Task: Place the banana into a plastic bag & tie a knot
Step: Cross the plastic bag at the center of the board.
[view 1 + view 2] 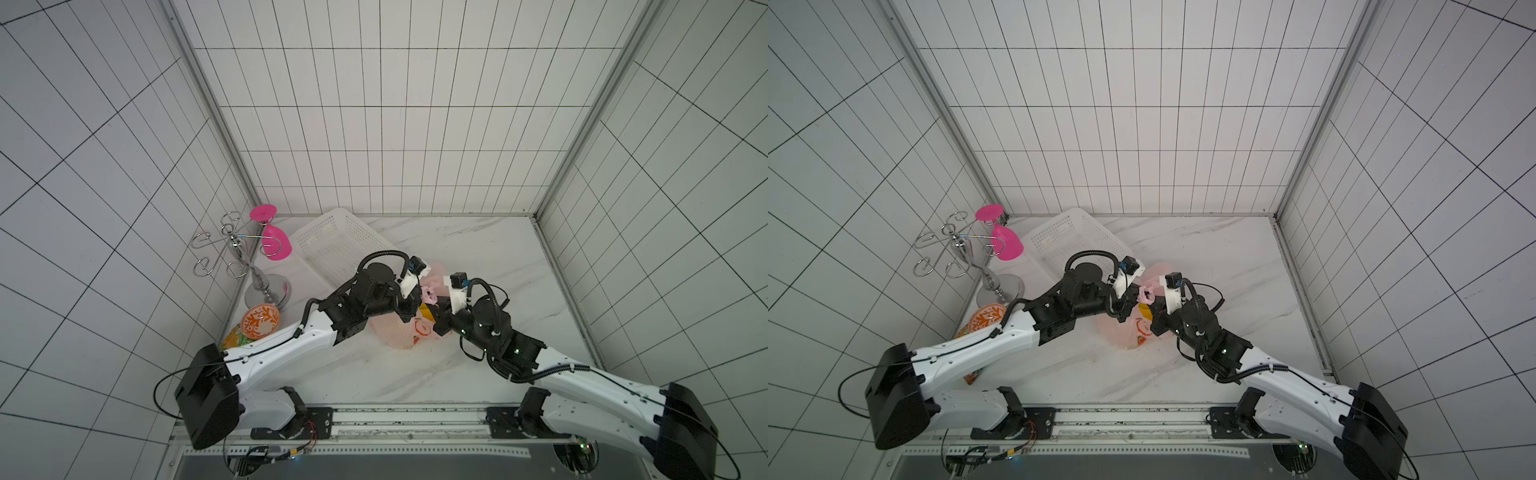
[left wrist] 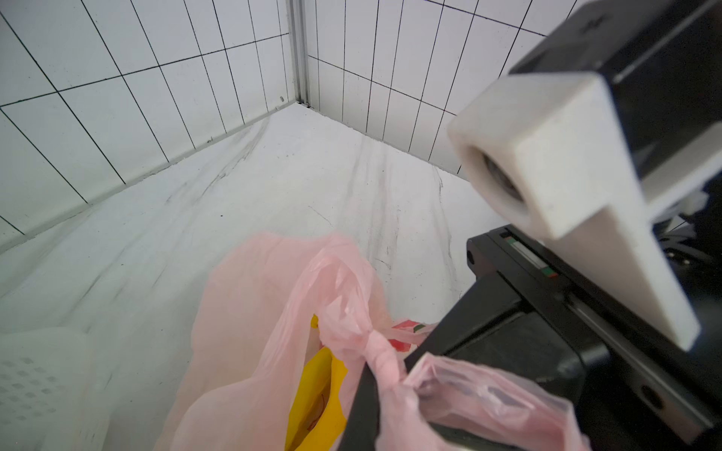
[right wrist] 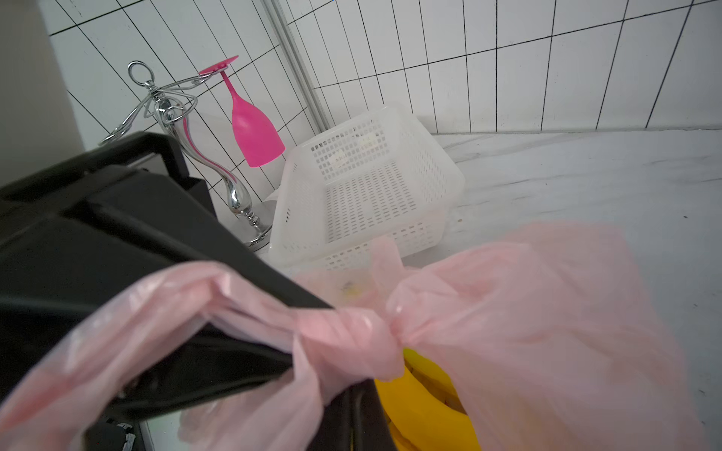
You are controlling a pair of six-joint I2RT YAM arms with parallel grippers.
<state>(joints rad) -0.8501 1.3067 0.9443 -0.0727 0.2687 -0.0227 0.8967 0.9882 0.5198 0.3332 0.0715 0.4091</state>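
Note:
The pale-pink plastic bag [image 1: 399, 332] lies mid-table in both top views, also [image 1: 1121, 328]. The yellow banana [image 2: 316, 394] shows through the bag's mouth, in the right wrist view too [image 3: 422, 406]. The handles are twisted into a tight knot [image 1: 429, 294] [image 2: 375, 343] [image 3: 347, 332] above the bag. My left gripper [image 1: 411, 313] [image 2: 385, 394] is shut on one handle end below the knot. Opposite it, my right gripper [image 1: 440, 318] [image 3: 344, 394] is shut on the other end. A loose handle loop [image 3: 156, 312] drapes over the left gripper's body.
A white perforated basket [image 1: 332, 245] [image 3: 367, 187] sits just behind the bag. At the left wall stand a chrome glass rack [image 1: 249, 266] with a hanging pink glass [image 1: 276, 243], an orange-patterned bowl [image 1: 259, 322] and a green-orange snack packet [image 1: 232, 338].

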